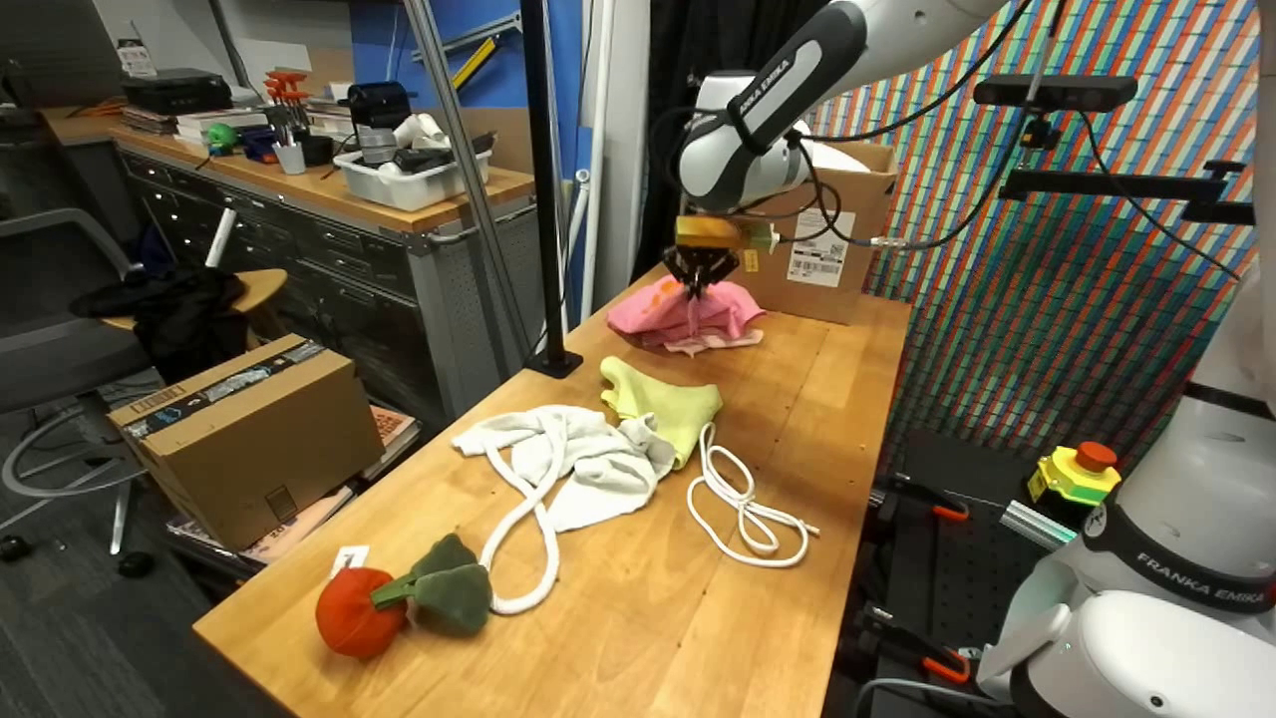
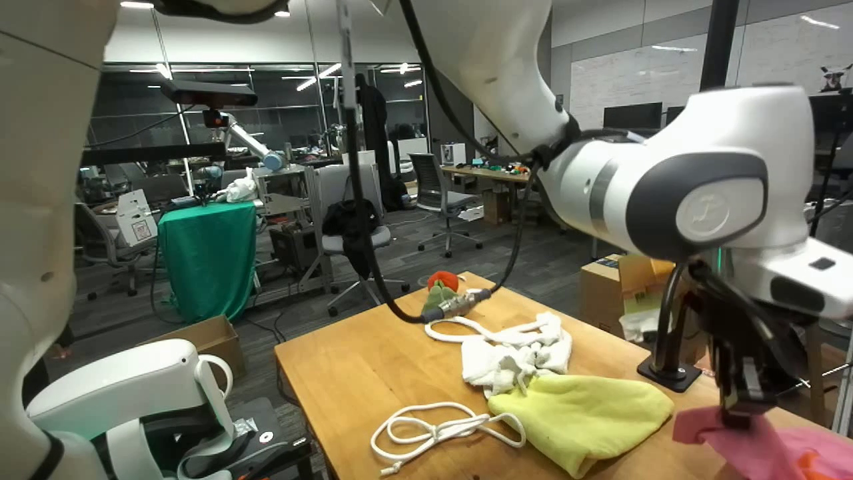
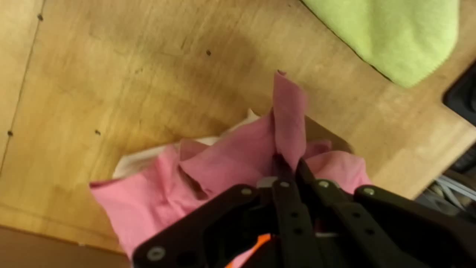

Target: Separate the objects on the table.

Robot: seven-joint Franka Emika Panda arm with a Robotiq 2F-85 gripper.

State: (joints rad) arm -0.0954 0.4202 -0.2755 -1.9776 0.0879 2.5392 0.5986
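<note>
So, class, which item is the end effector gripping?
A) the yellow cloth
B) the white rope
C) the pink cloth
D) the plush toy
C, since the wrist view shows a fold of the pink cloth pinched in the end effector.

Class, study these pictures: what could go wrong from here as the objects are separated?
The pincer pinches a fold of the pink cloth, which might slip. The pale cloth peeking from beneath may get dragged along. Later, moving the thicker white rope could tug the white rag it lies across.
</note>
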